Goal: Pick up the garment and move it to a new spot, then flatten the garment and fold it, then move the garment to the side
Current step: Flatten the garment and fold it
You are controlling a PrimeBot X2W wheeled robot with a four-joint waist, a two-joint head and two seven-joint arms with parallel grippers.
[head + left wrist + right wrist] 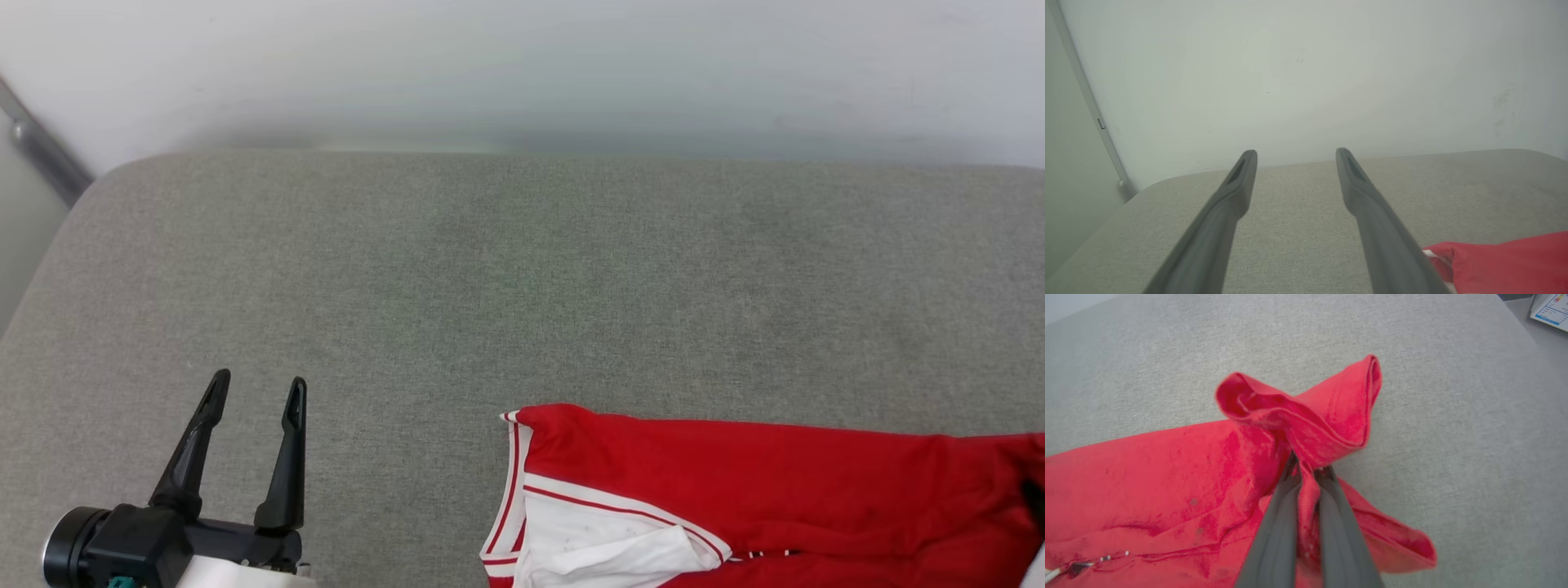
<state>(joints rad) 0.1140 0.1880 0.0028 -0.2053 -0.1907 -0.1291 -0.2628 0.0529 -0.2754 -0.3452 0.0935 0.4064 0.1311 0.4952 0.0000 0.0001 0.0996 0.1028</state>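
1. Garment lies on the grey cushion, along the near edge, right half. It's mostly red side up and runs off the head view at the right and bottom.
2. White sleeve with red-white striped trim is at the garment's left end, nearest the cushion's middle.
3. Right gripper: fingers pressed together on a bunched red fold of the garment. The fold is raised off the cushion, with fabric puckered up beyond the tips.
4. Left gripper: fingers spread, nothing between them, over the cushion's near-left area, well apart from the garment. Tips point toward the far edge and the pale wall.
5. Left wrist view: the same spread fingers, bare cushion between them, garment corner at lower right.
6. Far half of the cushion carries nothing; grey metal rail runs past its far-left corner.
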